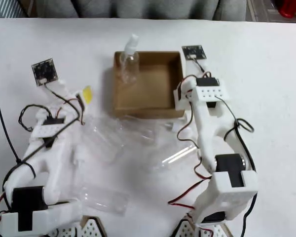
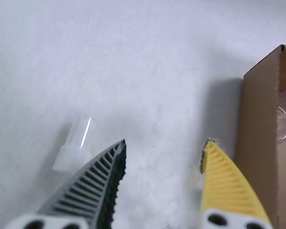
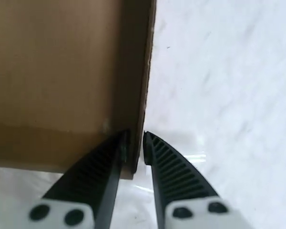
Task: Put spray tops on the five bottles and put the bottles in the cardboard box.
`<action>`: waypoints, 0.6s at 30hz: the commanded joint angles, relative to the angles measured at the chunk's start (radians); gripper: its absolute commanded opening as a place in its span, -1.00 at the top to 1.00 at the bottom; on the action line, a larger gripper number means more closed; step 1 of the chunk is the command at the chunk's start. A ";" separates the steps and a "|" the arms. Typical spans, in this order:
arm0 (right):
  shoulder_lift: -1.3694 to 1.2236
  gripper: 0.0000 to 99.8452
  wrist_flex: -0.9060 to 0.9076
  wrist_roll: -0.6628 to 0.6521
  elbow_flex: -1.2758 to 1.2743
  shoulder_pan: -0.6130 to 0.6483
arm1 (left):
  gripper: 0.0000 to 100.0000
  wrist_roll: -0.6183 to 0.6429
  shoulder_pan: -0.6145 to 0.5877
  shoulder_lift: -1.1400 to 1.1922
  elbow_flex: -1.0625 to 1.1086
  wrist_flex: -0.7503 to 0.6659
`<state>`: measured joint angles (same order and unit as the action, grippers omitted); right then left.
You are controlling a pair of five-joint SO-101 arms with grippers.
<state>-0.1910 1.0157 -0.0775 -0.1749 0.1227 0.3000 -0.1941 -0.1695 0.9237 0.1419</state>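
The cardboard box (image 1: 153,106) sits at the table's middle back, and one clear bottle (image 1: 128,64) with a white spray top stands in its far left corner. My right gripper (image 3: 135,143) is shut on the box's right wall (image 3: 145,71), one finger inside and one outside; in the high view that gripper (image 1: 179,97) is at the box's near right corner. My left gripper (image 2: 162,152) hangs open over bare table just left of the box (image 2: 262,143), and a small white-and-clear spray top (image 2: 75,145) lies beside its grey finger. The high view puts the left gripper (image 1: 83,96) left of the box.
Several clear bottles lie on the table in front of the box, among them one (image 1: 111,133) near the left arm, one (image 1: 104,201) at the front and one (image 1: 180,155) by the right arm. The two small circuit boards (image 1: 43,71) (image 1: 194,52) farther back are my wrist cameras.
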 commanded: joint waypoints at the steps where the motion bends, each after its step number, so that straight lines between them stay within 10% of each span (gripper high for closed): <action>1: 0.056 0.97 0.013 0.009 0.005 0.007 | 0.50 -0.011 -0.012 -0.005 -0.058 0.025; 18: 0.056 0.96 0.019 0.003 0.087 0.008 | 0.50 -0.011 -0.013 -0.007 -0.055 0.025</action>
<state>-0.1910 1.0464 -0.0775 -0.1611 0.1243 0.3000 -0.1941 -0.1695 0.9237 0.1419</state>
